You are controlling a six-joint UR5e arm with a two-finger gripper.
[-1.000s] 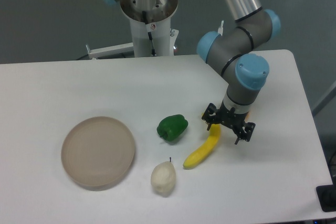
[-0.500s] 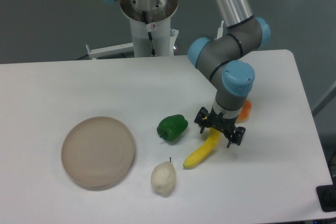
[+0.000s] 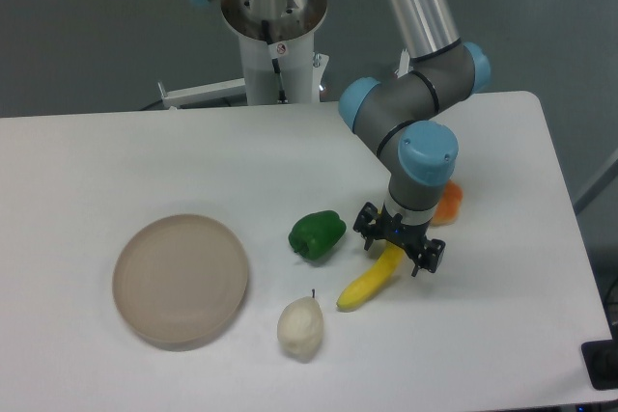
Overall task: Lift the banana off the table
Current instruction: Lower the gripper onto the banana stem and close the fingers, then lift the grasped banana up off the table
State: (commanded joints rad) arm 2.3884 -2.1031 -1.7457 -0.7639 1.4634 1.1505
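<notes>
The gripper (image 3: 399,250) points straight down, its two black fingers (image 3: 368,226) spread wide and standing on either side of the far end of the banana (image 3: 371,281). Whether they touch it cannot be told. The banana lies on the white table (image 3: 116,161), right of centre, running diagonally toward the near left. Just left of it sits a green pepper (image 3: 317,234); nearer, a whitish pear-shaped fruit (image 3: 300,326). An orange lump (image 3: 448,204) peeks out behind the arm. A round beige plate (image 3: 181,279) rests far left.
</notes>
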